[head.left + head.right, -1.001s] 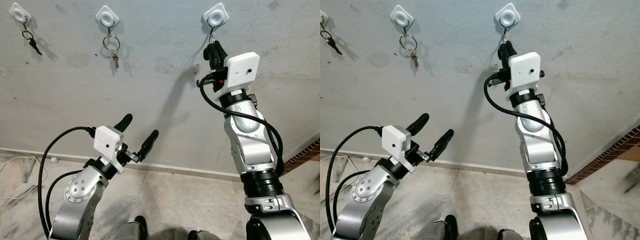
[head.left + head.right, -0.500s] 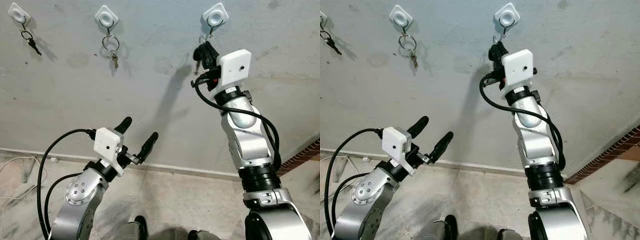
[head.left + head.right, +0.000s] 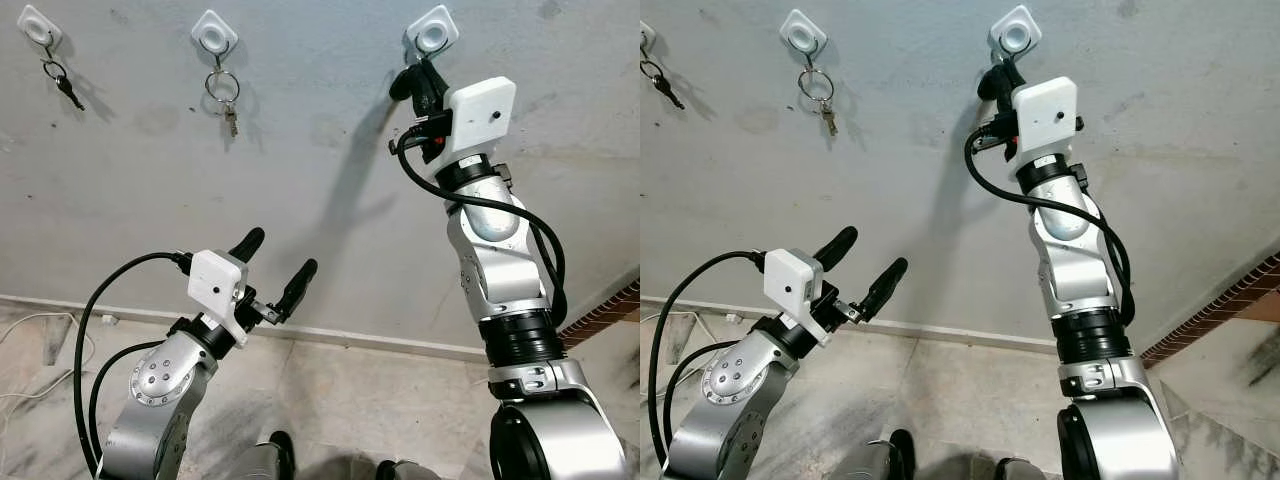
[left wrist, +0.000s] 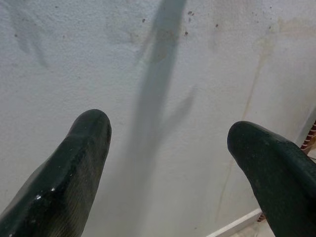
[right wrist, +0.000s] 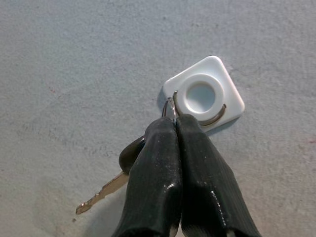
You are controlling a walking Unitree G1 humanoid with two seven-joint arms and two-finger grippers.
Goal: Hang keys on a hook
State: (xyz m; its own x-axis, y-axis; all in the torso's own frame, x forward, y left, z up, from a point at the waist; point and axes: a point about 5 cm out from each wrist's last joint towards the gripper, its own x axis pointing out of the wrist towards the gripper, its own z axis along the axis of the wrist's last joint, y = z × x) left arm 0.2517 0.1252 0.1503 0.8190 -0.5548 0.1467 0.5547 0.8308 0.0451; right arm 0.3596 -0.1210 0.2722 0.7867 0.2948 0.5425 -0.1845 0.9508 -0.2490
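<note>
Right gripper point(image 5: 174, 129) back up at the hook point(image 5: 203, 95), fingers pinching the key ring point(image 5: 169, 107); left gripper point(image 3: 275, 268) spread

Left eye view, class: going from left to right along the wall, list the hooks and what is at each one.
Left hook with a dark key → middle hook with a key ring → right hook, where the right claw holds its key up to the hook.
</note>
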